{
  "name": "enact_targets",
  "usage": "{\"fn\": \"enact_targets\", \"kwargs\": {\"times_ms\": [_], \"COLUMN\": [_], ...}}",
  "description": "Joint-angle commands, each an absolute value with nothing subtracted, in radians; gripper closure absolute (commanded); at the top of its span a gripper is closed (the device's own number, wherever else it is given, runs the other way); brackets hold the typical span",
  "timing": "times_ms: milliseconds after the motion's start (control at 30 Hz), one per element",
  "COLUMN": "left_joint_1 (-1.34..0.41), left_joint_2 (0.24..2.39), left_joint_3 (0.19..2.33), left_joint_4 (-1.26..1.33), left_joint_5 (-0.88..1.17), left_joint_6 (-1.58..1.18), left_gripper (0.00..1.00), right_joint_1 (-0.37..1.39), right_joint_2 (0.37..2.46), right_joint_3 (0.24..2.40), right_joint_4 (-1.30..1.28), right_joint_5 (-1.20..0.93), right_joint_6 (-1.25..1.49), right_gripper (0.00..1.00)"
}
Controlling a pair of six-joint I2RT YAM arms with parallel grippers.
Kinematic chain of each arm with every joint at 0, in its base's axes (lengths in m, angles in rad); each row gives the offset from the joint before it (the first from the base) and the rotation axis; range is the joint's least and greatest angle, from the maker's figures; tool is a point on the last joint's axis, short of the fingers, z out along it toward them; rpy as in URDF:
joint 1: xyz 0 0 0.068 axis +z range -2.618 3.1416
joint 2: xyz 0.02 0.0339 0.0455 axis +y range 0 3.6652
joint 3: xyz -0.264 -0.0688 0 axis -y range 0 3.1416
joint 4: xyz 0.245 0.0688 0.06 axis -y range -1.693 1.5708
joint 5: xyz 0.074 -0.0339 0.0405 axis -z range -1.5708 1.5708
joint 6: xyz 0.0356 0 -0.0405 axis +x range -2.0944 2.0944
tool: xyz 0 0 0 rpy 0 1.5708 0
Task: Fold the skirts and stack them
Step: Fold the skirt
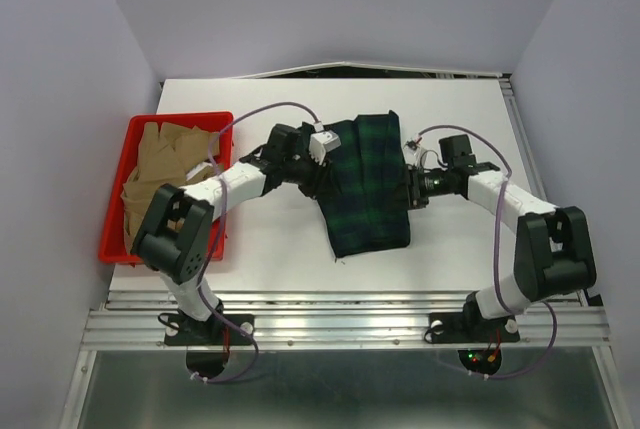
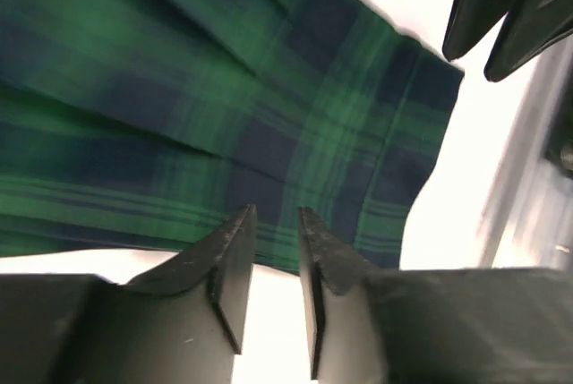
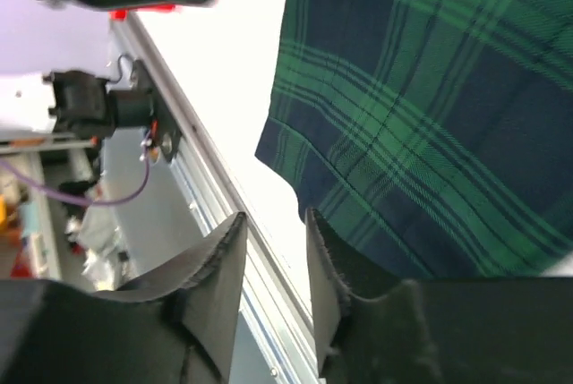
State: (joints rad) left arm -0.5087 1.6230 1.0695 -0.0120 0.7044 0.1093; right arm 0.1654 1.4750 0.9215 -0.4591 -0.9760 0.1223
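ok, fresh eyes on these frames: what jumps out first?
A plaid skirt lies spread in the middle of the table. The left gripper is at its left edge and the right gripper at its right, both with jaws narrowly apart and nothing between them. At the table's left, a red bin holds crumpled tan cloth.

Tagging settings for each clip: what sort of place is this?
Probably a lab test cell: a white table boxed in by plain panels, an aluminium mounting rail, and a red bin of tan cloth.
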Motion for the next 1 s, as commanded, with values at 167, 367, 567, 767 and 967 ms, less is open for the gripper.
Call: {"fn": "enact_targets", "kwargs": {"times_ms": [167, 367, 567, 767, 967], "left_joint_1": [-0.474, -0.387, -0.383, -0.442, -0.558], "left_joint_2": [1.874, 1.974, 1.89, 1.646, 1.353], "left_joint_3": [1.071, 1.107, 1.196, 1.175, 0.93], "left_joint_4": [0.081, 0.023, -0.087, -0.254, -0.235], "left_joint_5": [0.917, 0.844, 0.841, 0.688, 0.358], "left_joint_6": [-0.069, -0.046, 0.119, 0.414, 0.843], "left_gripper": [0.71, 0.74, 0.64, 0.48, 0.26], "right_joint_1": [0.213, 0.213, 0.222, 0.222, 0.222], "right_joint_2": [1.768, 2.009, 1.968, 1.723, 1.617], "right_joint_3": [0.749, 0.822, 0.841, 0.926, 1.064], "right_joint_4": [-0.315, -0.318, -0.298, -0.301, -0.357], "right_joint_5": [-1.123, -1.094, -1.118, -1.14, -1.014], "right_joint_6": [0.074, 0.101, 0.143, 0.235, 0.17], "right_gripper": [0.72, 0.76, 0.73, 0.57, 0.48]}}
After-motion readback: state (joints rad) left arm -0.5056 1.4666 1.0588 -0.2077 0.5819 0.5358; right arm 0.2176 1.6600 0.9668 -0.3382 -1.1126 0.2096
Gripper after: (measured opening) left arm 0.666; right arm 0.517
